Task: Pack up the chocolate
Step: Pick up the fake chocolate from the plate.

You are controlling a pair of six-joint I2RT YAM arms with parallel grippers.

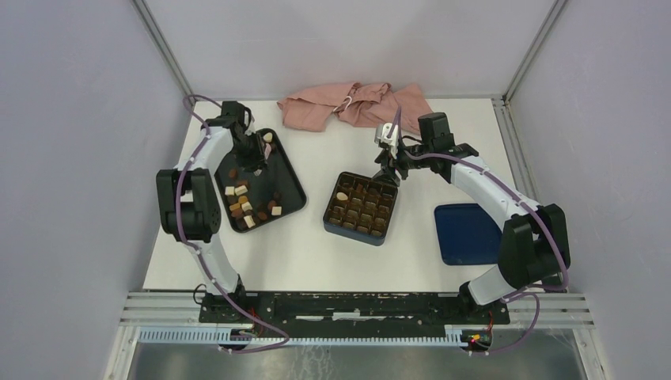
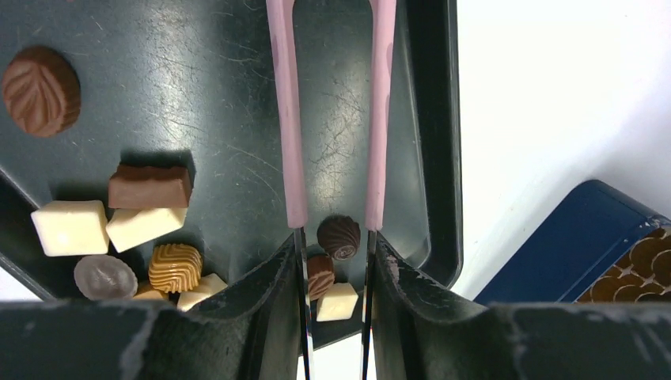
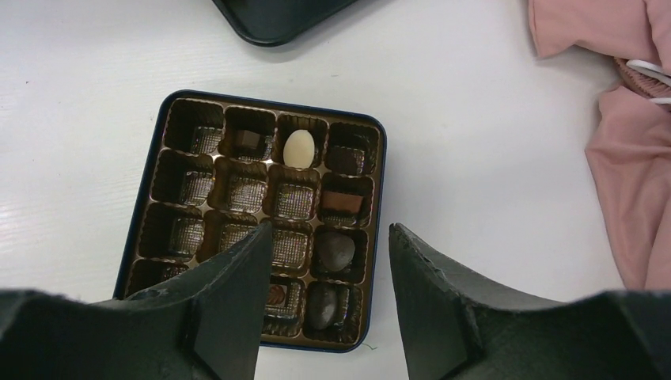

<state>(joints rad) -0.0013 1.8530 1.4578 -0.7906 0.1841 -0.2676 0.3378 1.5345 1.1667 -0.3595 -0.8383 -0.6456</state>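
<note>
Several pieces of chocolate (image 1: pixel 245 206), dark brown, light brown and cream-white, lie on the black tray (image 1: pixel 291 188). My left gripper (image 1: pixel 257 152) hovers over the tray's far end, shut on pink tongs (image 2: pixel 289 119) whose arms stand apart. A round dark piece (image 2: pixel 339 237) lies on the tray between those arms, close to the jaws. The dark blue box (image 3: pixel 380 158) has a brown gridded insert holding a cream oval (image 3: pixel 298 148), a few brown pieces (image 3: pixel 341 202) and two dark round pieces (image 3: pixel 335 248). My right gripper (image 3: pixel 330 237) hangs open and empty over the box's far right corner.
A crumpled pink cloth (image 1: pixel 352 105) lies at the back of the white table. The box's dark blue lid (image 1: pixel 467 232) rests at the right, next to the right arm. Grey walls close in both sides.
</note>
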